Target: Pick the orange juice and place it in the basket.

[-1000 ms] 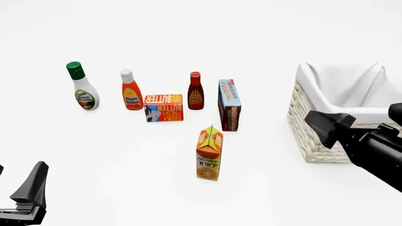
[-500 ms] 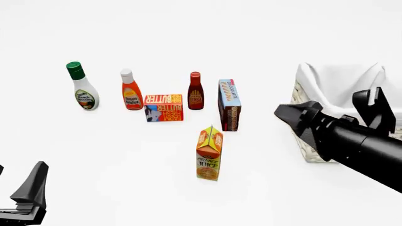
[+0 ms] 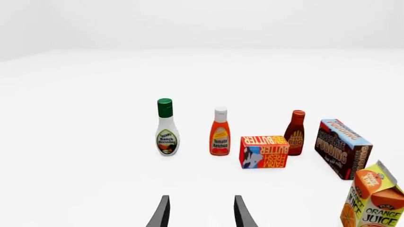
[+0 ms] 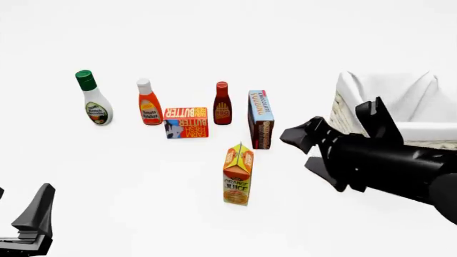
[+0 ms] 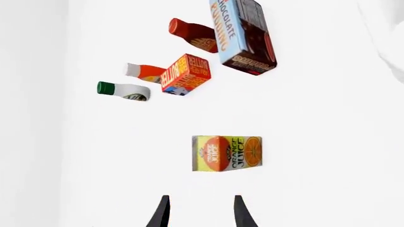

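Note:
The orange juice (image 4: 238, 174) carton stands upright near the table's middle, alone in front of the other groceries; it also shows as the juice carton (image 5: 227, 153) and at the edge of the left wrist view as the carton (image 3: 373, 204). My right gripper (image 4: 301, 149) hovers open to the right of it, rolled on its side, a gap away from the carton, its fingers (image 5: 162, 213) empty. The basket (image 4: 335, 121) sits at the right, partly hidden behind my right arm. My left gripper (image 4: 23, 194) rests open at the near left corner, empty, its fingertips (image 3: 162, 212) far from everything.
Behind the juice stand a chocolate pudding box (image 4: 260, 119), a BBQ sauce bottle (image 4: 222, 104), a butter box (image 4: 186, 122), a ketchup bottle (image 4: 149, 103) and a ranch dressing bottle (image 4: 94, 99). The pudding box is the closest to the carton and to my right gripper.
My right arm has swung left from beside the basket toward the juice carton and rolled its wrist. The left arm and all the groceries have stayed put.

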`<state>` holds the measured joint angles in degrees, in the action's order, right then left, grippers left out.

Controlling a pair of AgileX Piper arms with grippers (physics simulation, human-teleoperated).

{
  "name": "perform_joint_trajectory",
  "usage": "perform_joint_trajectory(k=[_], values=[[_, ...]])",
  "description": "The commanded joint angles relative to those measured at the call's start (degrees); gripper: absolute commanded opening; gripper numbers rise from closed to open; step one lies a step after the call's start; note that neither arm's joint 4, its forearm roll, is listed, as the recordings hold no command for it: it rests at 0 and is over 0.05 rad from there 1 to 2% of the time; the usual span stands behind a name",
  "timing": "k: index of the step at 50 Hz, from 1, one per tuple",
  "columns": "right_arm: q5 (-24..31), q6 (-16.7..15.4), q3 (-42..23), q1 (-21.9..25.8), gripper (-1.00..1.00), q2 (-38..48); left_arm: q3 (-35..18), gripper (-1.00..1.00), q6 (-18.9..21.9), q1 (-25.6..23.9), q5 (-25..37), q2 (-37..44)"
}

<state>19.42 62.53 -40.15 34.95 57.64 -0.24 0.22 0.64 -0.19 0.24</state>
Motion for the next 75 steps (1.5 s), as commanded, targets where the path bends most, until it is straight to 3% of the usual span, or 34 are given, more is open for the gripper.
perform_joint_trajectory(k=[1,8,18,26,38,52,59,75], values=[[5.69,4.18,-4.21,3.14,1.00,2.72,0.05,1.00,0.03,-0.01,-0.03,-0.04],[9.31,8.46,-6.01,6.87,1.00,3.76,0.05,1.00,0.01,-0.01,-0.03,-0.04],[15.07,9.97,-10.84,8.28,1.00,5.63,0.05,1.00,0.02,-0.02,-0.03,-0.04],[21.66,9.24,-16.91,8.02,1.00,8.35,0.05,1.00,0.02,-0.02,-0.03,-0.04],[26.82,8.81,-21.67,8.07,1.00,11.47,0.05,1.00,0.01,0.00,-0.03,-0.04],[31.76,8.33,-26.24,9.49,1.00,16.84,0.05,1.00,0.02,-0.01,-0.03,-0.04],[35.26,6.16,-31.78,8.34,1.00,21.04,0.05,1.00,0.03,-0.01,-0.02,-0.04],[39.15,4.44,-39.66,8.80,1.00,28.51,0.05,1.00,0.02,-0.01,-0.03,-0.04]])
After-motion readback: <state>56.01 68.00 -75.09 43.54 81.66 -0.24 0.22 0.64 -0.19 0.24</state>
